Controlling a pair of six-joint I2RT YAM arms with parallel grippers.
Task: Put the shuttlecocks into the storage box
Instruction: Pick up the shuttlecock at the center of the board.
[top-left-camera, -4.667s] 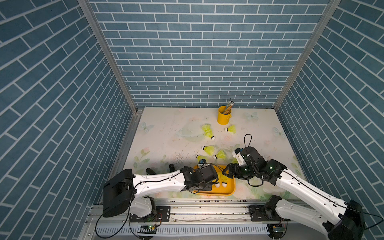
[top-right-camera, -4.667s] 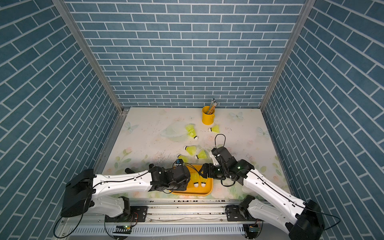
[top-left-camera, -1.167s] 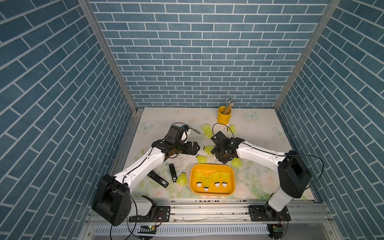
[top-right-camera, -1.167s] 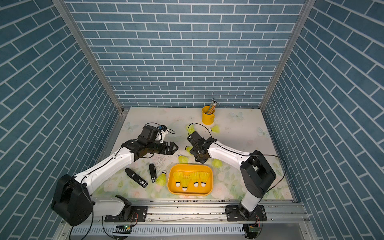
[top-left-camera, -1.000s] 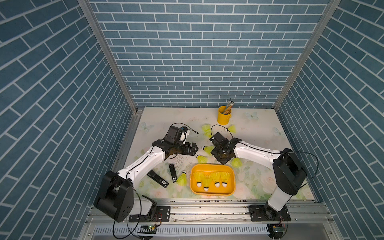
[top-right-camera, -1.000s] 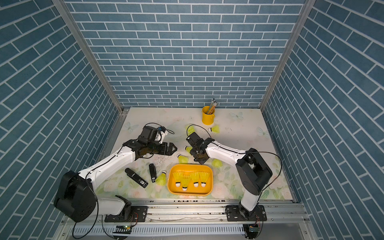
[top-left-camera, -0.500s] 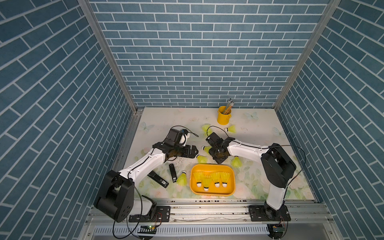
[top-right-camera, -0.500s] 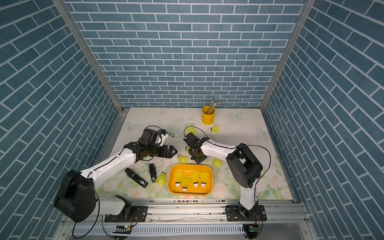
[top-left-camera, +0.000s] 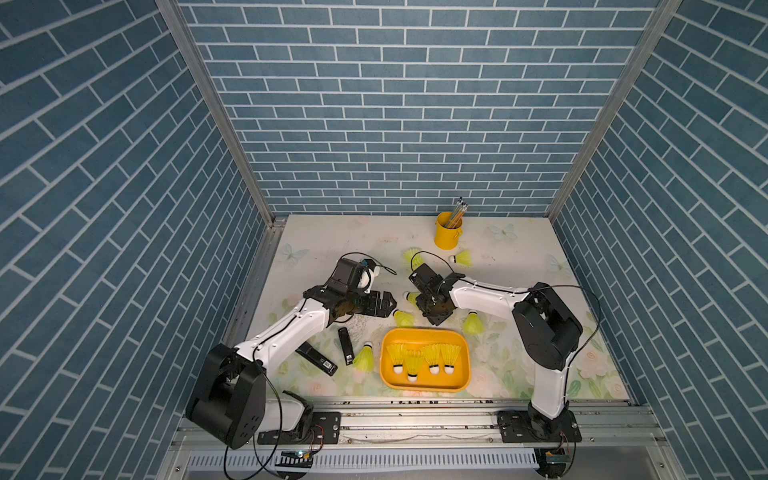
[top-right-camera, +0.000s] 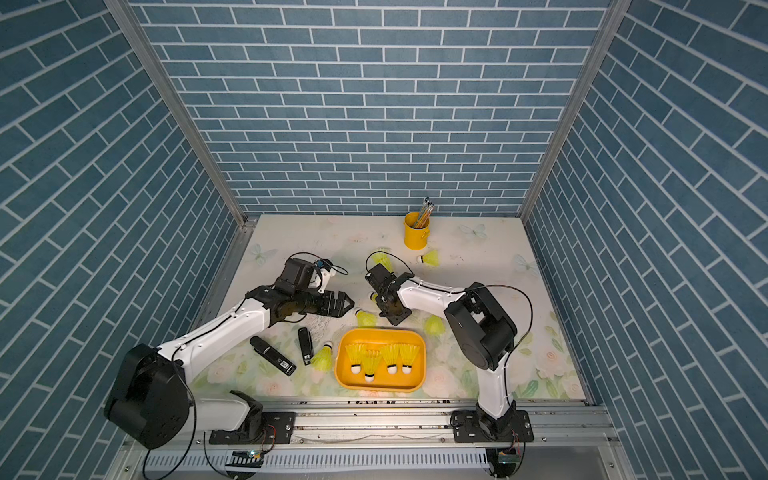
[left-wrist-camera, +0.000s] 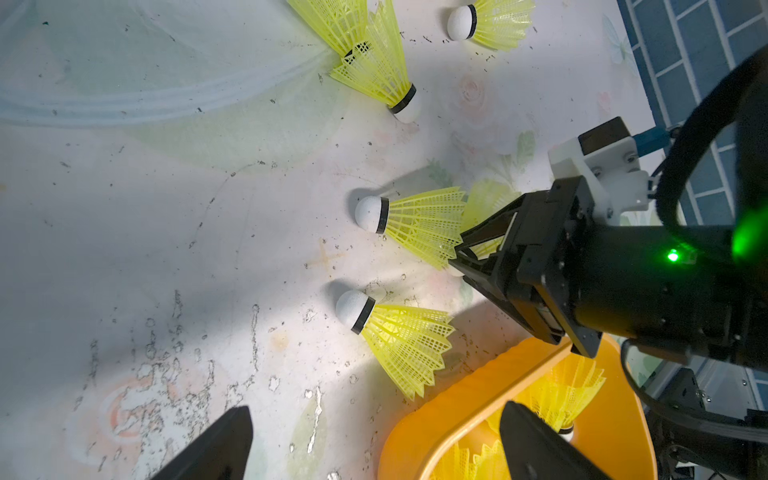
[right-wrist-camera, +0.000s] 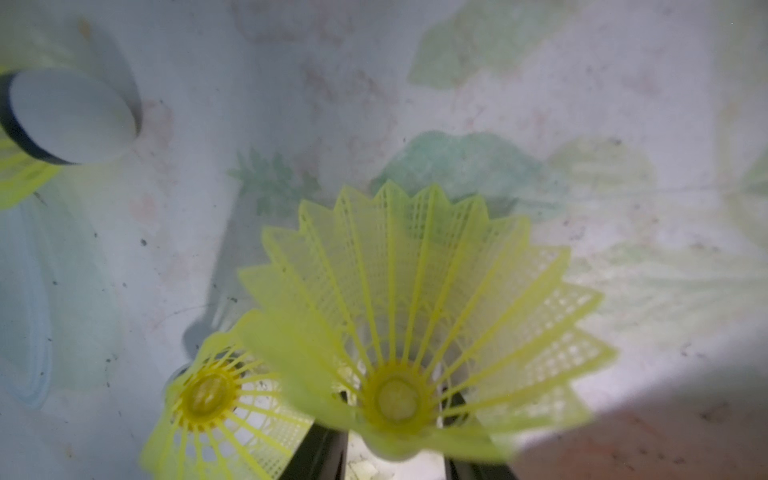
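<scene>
Right gripper (right-wrist-camera: 392, 440) has a shuttlecock (right-wrist-camera: 407, 291) btwn its jaws, can't tell if clamped; left gripper (left-wrist-camera: 376, 415) wide open, empty. 4 in storage box (top-left-camera: 424, 385), approx 6 loose on surface (top-left-camera: 374, 241).

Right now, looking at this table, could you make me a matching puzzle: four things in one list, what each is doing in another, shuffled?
Things:
1. box
2. cup
3. left gripper
4. right gripper

States:
a. open, holding nothing
b. pencils stand in it
c. four shuttlecocks lie in it
d. straddles one shuttlecock

Pairs: 1-c, 2-b, 3-a, 4-d
</scene>
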